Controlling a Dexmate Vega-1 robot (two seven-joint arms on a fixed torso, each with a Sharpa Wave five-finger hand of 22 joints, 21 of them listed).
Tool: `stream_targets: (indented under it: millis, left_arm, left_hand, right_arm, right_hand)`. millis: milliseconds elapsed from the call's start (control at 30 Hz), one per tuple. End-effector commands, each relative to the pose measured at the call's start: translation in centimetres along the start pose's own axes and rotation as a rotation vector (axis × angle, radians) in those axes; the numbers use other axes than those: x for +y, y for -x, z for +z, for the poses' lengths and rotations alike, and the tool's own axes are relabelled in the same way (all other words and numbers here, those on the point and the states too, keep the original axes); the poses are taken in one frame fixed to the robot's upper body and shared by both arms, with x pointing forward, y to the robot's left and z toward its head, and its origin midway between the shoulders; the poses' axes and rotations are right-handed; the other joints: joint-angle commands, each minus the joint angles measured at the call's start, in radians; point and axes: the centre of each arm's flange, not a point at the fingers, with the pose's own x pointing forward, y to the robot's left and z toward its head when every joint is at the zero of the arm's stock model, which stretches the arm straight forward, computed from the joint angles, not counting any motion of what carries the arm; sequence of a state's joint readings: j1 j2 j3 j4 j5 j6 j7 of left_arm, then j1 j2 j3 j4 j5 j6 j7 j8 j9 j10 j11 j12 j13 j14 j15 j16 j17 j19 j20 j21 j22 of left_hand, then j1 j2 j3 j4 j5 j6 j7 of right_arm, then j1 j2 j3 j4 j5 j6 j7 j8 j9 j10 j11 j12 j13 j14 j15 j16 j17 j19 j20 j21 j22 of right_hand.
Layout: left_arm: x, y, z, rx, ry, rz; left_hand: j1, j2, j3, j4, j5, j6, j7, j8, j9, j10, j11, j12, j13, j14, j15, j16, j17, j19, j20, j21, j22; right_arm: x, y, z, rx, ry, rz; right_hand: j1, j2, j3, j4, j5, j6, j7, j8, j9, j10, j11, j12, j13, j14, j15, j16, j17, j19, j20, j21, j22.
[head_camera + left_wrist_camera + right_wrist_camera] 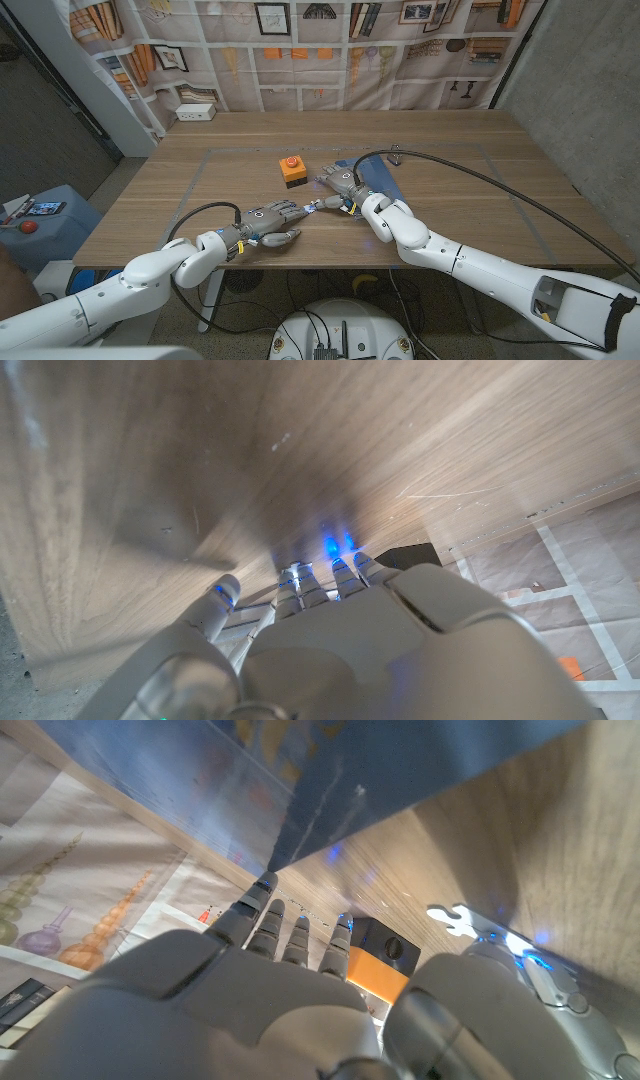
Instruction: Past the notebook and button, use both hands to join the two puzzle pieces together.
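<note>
1. Both arms are in over the wooden table, and the two hands meet just near of the orange button box, which sits about mid-table.
2. The left hand reaches from the near left with its fingers stretched out toward the right. A small white puzzle piece shows right at its fingertips. Whether it is pinched or only touched, I cannot tell.
3. The left wrist view shows those fingers extended over bare wood with blue glints at the tips, and no piece can be made out there.
4. The right hand comes in from the near right, lying over the blue notebook just right of the button box. Its fingers point left and far.
5. In the right wrist view a white puzzle piece lies on the wood near the thumb, looking apart from the fingers. Whether this hand holds anything, I cannot tell.
6. I cannot say if this is the same piece seen in the head view.
7. Progress check: my judgement is the join is not yet made. No mated pair shows anywhere, and a second piece is too small or hidden to confirm.
8. What is left, as I read it: get a sure hold on each piece, line up the tabs and press them together.
</note>
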State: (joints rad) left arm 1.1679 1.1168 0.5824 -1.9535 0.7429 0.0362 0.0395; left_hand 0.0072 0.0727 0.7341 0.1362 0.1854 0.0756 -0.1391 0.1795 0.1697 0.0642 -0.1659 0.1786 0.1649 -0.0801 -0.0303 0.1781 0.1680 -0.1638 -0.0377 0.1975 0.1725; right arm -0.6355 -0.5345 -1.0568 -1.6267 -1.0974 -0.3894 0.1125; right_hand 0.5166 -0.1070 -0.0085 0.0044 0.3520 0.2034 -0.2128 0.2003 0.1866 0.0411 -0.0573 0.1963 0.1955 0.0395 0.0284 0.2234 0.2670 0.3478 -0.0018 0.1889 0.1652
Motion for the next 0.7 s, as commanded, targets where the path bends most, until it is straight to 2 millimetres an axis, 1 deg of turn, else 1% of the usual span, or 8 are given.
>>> stream_targets:
  millis: [33,200,700]
  left_arm:
    - [0.02,-0.11,0.08,-0.002,0.001,0.0]
    - [0.04,-0.21,0.06,-0.004,0.0,-0.001]
    - [0.01,-0.25,0.03,-0.004,0.001,-0.004]
  left_hand:
    - [0.011,0.083,0.005,-0.001,0.003,0.083,0.053,0.006,0.004,0.079,0.044,0.012,0.007,0.004,-0.085,-0.002,-0.001,0.004,-0.043,0.003,0.002]
    - [0.011,0.082,0.006,-0.003,0.003,0.085,0.053,0.007,0.004,0.079,0.042,0.012,0.007,0.004,-0.085,-0.002,-0.001,0.004,-0.044,0.002,0.002]
    - [0.014,0.081,0.008,-0.008,0.003,0.087,0.052,0.006,0.004,0.08,0.041,0.011,0.007,0.005,-0.086,-0.003,-0.002,0.004,-0.044,0.001,0.002]
  right_arm:
    - [-0.35,0.11,0.01,0.004,-0.028,0.003]
    - [-0.44,0.24,0.05,0.003,-0.04,0.003]
    - [-0.95,0.6,0.07,-0.005,-0.064,0.003]
  right_hand:
    - [0.003,0.004,-0.007,0.0,0.01,0.006,-0.003,-0.003,0.001,0.001,-0.003,0.001,0.001,0.004,0.0,0.008,0.004,0.002,0.0,0.002,0.005]
    - [0.003,0.006,-0.01,0.002,0.01,0.005,-0.002,-0.004,0.001,0.0,0.001,0.001,0.001,0.005,0.004,0.008,0.005,0.004,0.003,0.003,0.005]
    - [0.0,0.01,-0.018,0.006,0.011,0.004,-0.005,-0.004,0.001,0.001,-0.002,0.0,0.001,0.0,0.005,0.006,0.005,0.001,0.004,0.001,0.005]
